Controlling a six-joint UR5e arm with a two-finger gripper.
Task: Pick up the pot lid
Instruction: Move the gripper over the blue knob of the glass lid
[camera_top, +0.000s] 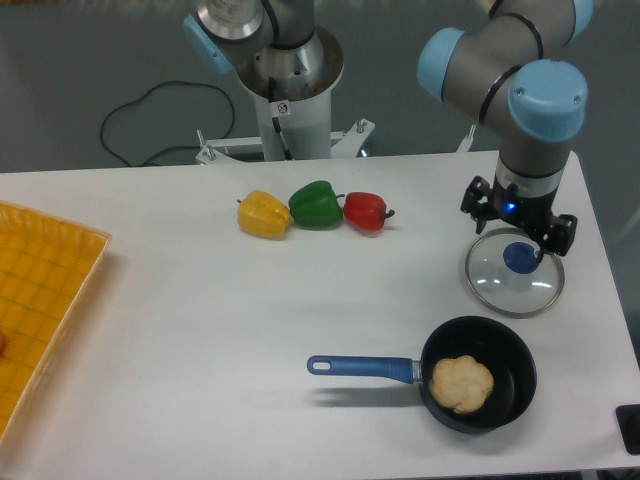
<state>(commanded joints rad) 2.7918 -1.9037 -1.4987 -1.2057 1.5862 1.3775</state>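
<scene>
1. The clear, round lid with a pale rim (507, 290) is placed directly below the dark grey two-finger hand (510, 243); in the view, its upper part is overlapped by the fingers. Whether any contact is made by the fingertips cannot be told.
2. The hand is pointed down and spread wide, with nothing gripped; the lid's round blue knob (520, 259) is seen close to the fingertips, between them and slightly below.
3. The lid is laid flat on the white tabletop (200, 330), knob side up. No long axis is given by its circular outline, so no sideways direction can be assigned to it; only the knob is pointed upward, toward the hand.
4. Relative to the round black pan with a blue handle (508, 350), the lid is set just beyond and slightly to the right in the view, apart from its rim.
5. A beige, roundish piece of food (461, 384) is held inside the pan, whose handle is directed left.
6. A yellow pepper (263, 215), a green pepper (316, 206) and a red pepper (366, 212) are lined up beyond the pan and to its left.
7. Well left of the pan, an orange-yellow panel (45, 280) is cut off by the picture's edge.
</scene>
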